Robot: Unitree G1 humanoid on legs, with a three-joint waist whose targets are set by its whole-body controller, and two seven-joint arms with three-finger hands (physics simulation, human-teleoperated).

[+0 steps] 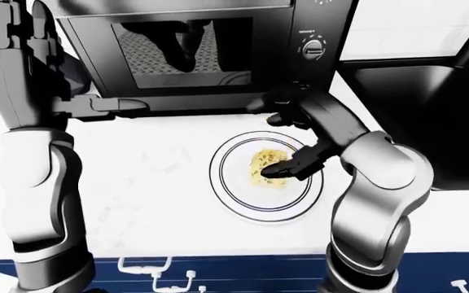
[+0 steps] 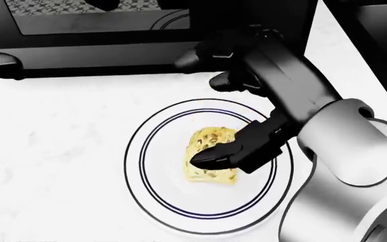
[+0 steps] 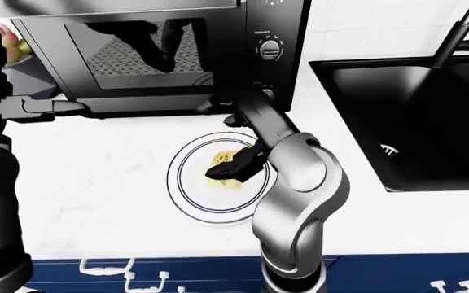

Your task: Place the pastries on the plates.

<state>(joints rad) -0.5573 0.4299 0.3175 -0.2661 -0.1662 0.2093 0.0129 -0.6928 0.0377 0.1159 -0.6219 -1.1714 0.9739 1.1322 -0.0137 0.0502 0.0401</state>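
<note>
**Pastry lies on the plate, right robot hand spread above it**

The pastry point(image 2: 211, 162) lies flat inside the white plate point(image 2: 146, 201), a little right of the plate's middle in the head view. It is yellow with darker spots. The plate has two thin dark rings near its rim and sits on the white bench point(image 2: 52, 166).

The right robot hand point(image 2: 215, 101) is over the plate and its fingers are spread apart; they do not close round the pastry. One dark finger point(image 2: 230, 151) lies across the right edge of the pastry, pointing to the left of the head view. I cannot tell if it touches the pastry or is only just above it. The other two fingers are above the top rim of the plate, well apart from the pastry, close to the lower edge of the microwave point(image 1: 194, 55). The grey forearm goes from the plate down to the bottom right of the head view.

The microwave stands just above the plate in the left-eye view, with a round knob point(image 1: 313, 47) on its right side. To the right of the plate, in the right-eye view, is a black sink point(image 3: 414, 122) with a tap point(image 3: 455, 33).

The left robot hand point(image 1: 15, 27) is far to the left of the plate, raised beside the microwave. I cannot tell if it is spread or pressed together.
</note>
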